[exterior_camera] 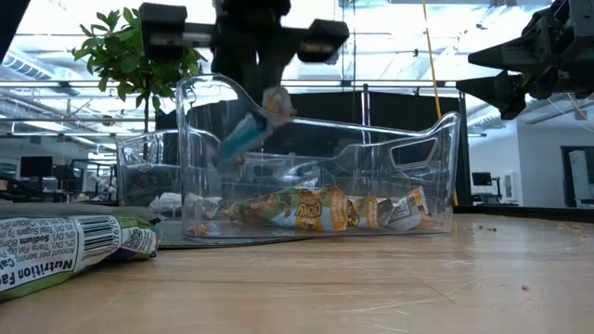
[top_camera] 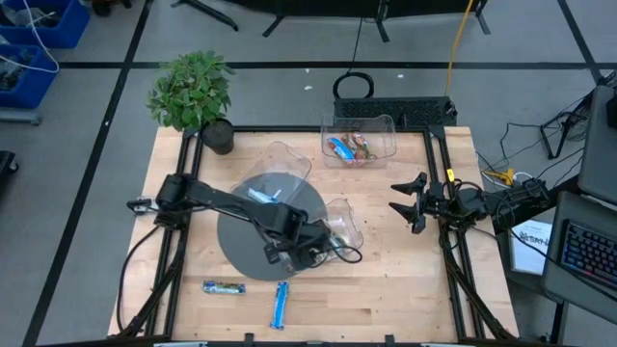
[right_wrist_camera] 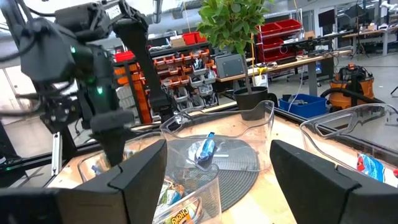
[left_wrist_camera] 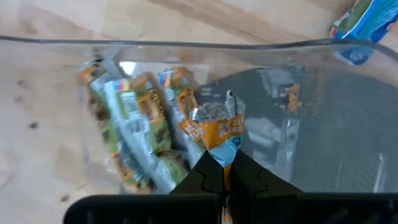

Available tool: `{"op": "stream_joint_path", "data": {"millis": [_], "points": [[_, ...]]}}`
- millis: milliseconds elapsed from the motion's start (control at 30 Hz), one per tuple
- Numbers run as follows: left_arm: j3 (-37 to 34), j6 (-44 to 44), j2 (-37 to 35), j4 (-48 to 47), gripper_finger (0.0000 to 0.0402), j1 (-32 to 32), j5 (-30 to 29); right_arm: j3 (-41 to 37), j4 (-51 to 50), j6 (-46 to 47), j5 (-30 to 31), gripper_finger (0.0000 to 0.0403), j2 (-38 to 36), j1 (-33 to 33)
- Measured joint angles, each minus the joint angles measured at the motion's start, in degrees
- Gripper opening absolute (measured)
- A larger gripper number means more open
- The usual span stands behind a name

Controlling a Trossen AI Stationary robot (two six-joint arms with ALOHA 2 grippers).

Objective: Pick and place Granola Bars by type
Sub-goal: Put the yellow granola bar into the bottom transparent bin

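Hovering over a clear bin (left_wrist_camera: 56, 43) of matching gold wrappers, the left hand (left_wrist_camera: 222, 171) pinched a tan-gold bar (left_wrist_camera: 219, 127) — evidently sorting — while the right hand (top_camera: 413, 201) waited open; two bars (top_camera: 224, 287) lay on the tabletop (top_camera: 405, 299).

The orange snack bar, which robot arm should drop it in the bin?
Left, probably. The left gripper is already shut on the orange bar, right above the clear bin holding similar bars. The right gripper waits open, off to the side.
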Motion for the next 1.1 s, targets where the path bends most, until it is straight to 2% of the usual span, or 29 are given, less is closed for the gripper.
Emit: {"op": "stream_joint_path", "data": {"millis": [367, 500, 633, 967, 1100], "points": [[-0.7, 0.5, 3.8, 2.9, 0.0004, 0.1, 1.9, 0.0, 0.0, 0.0, 0.0, 0.0279, 0.0, 0.0], [-0.7, -1.9, 3.9, 2.7, 0.0015, 0.6, -1.9, 0.0, 0.0, 0.0, 0.0, 0.0279, 0.0, 0.0], [-0.7, -5.3, 3.9, 2.1, 0.0060, 1.0, -5.9, 0.0, 0.0, 0.0, 0.0, 0.0279, 0.0, 0.0], [-0.7, -6.3, 3.9, 1.2, 0.0188, 1.5, -7.3, 0.0, 0.0, 0.0, 0.0, 0.0279, 0.0, 0.0], [-0.7, -7.1, 3.9, 1.2, 0.0248, 1.5, -10.6, 0.0, 0.0, 0.0, 0.0, 0.0279, 0.0, 0.0]]}}
